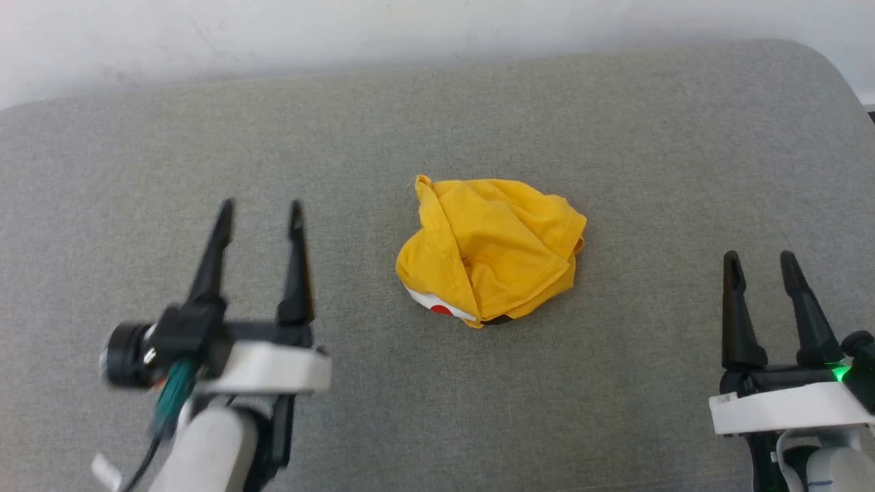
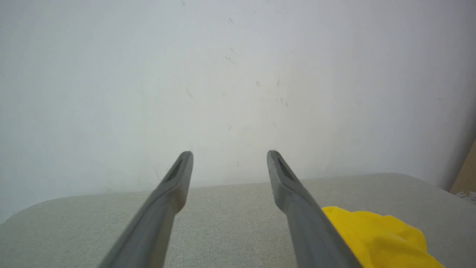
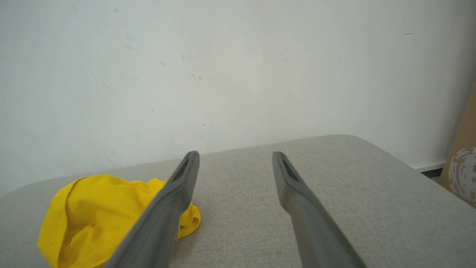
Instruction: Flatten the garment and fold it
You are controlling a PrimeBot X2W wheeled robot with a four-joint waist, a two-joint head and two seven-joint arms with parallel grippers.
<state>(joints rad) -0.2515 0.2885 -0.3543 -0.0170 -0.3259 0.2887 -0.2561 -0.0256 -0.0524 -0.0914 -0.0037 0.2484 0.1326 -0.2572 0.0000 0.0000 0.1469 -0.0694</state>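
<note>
The garment (image 1: 491, 247) is a bright yellow T-shirt, crumpled into a heap in the middle of the grey padded surface (image 1: 615, 137). A strip of white print with a red dot and a black mark peeks out at its near edge. My left gripper (image 1: 260, 210) hovers open to the heap's left, apart from it, nothing between its fingers. My right gripper (image 1: 760, 260) stands open at the lower right, well clear of the cloth. The garment (image 2: 383, 238) lies right of the left gripper (image 2: 230, 153) in the left wrist view. The garment (image 3: 96, 219) lies left of the right gripper (image 3: 235, 153) in the right wrist view.
A white wall (image 1: 342, 27) runs along the far edge of the grey surface. A brown cardboard piece (image 3: 461, 163) leans by the wall past the surface's right end. The surface's corners are rounded.
</note>
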